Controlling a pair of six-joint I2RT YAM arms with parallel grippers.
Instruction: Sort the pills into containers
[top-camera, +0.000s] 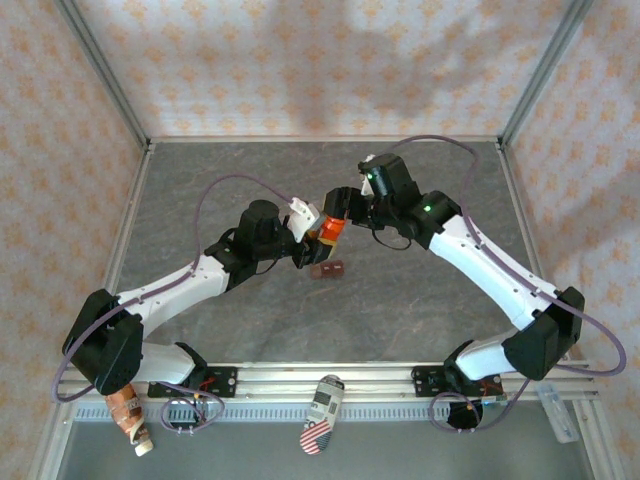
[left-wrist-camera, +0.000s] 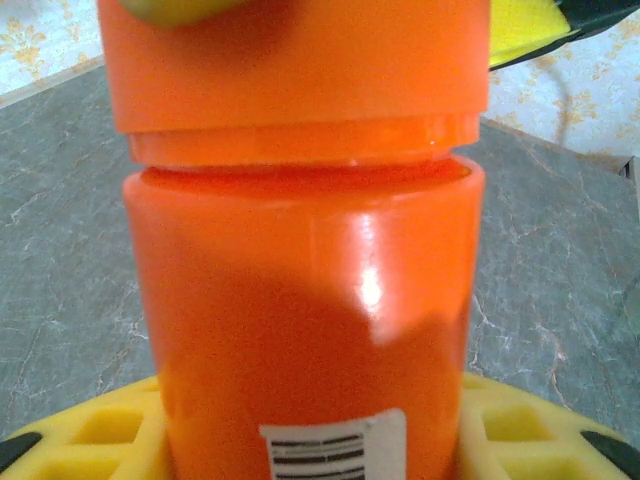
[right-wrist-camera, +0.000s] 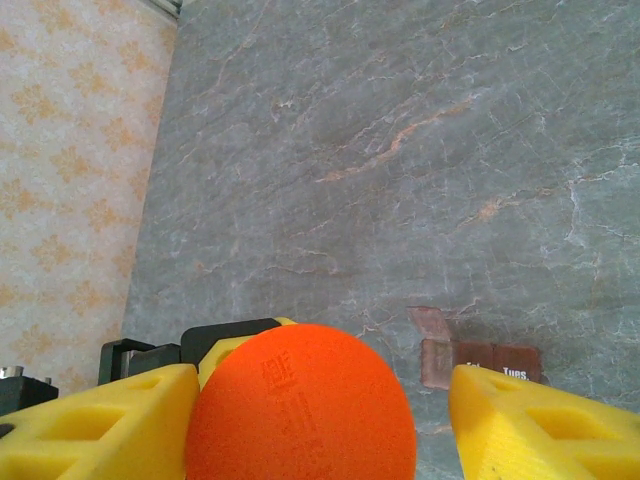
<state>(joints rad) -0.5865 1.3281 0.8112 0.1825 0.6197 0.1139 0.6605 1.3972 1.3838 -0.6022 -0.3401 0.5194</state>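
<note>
One red-brown container box (top-camera: 328, 268) lies on the bench (top-camera: 420, 300) near the orange bottle (top-camera: 326, 232); its contents cannot be told. The left jaws grip the bottle's body. The right jaws straddle its cap (right-wrist-camera: 300, 405), not closed, one finger (right-wrist-camera: 520, 425) apart from it.

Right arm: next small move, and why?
Probably close the right gripper on the round orange cap: a gap shows beside one yellow finger, while the left gripper clamps the orange plastic bottle, so the cap could then be twisted off.
</note>
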